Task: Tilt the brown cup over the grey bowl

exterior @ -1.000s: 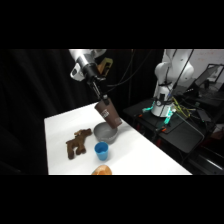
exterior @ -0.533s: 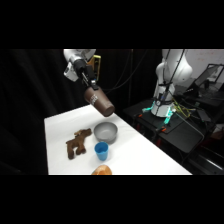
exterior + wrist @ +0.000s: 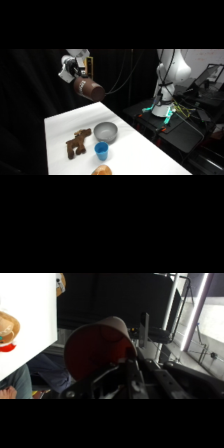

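Observation:
The brown cup (image 3: 90,89) hangs high above the table's far left edge, tipped nearly on its side. My gripper (image 3: 78,76) is shut on it from the upper left. The grey bowl (image 3: 105,131) stands on the white table (image 3: 140,155), well below the cup and to its right, so the cup is not over it. In the wrist view the brown cup (image 3: 96,351) fills the middle with its round reddish end facing the camera, and the gripper (image 3: 122,374) holds it from below. The bowl is out of the wrist view.
A small blue cup (image 3: 101,150) stands just in front of the bowl. A brown toy animal (image 3: 77,143) lies to the bowl's left. An orange object (image 3: 101,170) sits at the table's near edge. The arm's base (image 3: 170,75) stands at the right, beside a dark bench.
My gripper has carried the brown cup up and to the left, away from the bowl. The cup is tipped further onto its side than before.

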Motion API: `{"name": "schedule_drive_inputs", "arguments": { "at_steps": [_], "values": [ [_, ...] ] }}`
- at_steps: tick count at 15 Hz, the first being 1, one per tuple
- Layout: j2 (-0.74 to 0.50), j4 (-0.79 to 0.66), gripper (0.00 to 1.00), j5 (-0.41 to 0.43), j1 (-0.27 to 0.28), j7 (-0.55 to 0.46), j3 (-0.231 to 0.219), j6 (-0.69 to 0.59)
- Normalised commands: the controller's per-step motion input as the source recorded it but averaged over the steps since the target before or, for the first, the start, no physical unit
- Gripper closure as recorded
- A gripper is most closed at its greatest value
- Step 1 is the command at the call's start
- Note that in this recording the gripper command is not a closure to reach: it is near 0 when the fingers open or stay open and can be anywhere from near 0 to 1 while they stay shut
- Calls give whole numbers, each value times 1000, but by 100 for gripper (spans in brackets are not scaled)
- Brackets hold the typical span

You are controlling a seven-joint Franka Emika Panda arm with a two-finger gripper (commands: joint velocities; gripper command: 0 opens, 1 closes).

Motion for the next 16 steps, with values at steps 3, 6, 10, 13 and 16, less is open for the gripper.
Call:
{"name": "schedule_drive_inputs", "arguments": {
  "at_steps": [3,6,10,13,16],
  "values": [
    [-518,-249,11,-439,369,99,-118,499],
    [-685,-704,12,-509,467,58,18,789],
    [-580,-775,12,-533,374,140,158,887],
    [-432,-739,12,-554,221,233,187,831],
    [-259,-566,11,-634,119,406,148,620]
  ]
}}
